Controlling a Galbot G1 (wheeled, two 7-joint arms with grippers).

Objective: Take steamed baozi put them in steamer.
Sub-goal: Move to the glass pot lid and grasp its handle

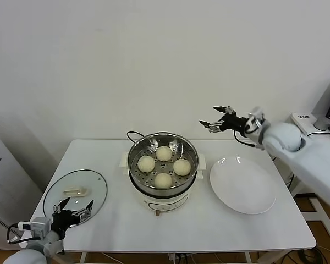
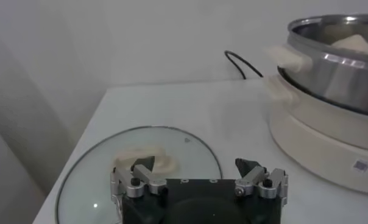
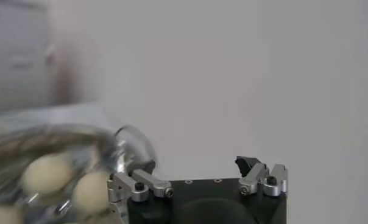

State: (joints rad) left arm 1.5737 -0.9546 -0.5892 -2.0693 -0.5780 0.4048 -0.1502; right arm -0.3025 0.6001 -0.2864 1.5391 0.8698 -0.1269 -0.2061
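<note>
Overhead, four baozi in steamer; left wrist also shows cord; both hands open, empty.

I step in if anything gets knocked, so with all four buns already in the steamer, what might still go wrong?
1. The right hand hangs open in the air behind the steamer; dropping as it swings back, it might clip the rim or the empty plate.
2. The left hand, open, sits low over the glass lid's near edge; a forward move may push the lid along the table.

White table: glass lid, steamer, plate.
</note>
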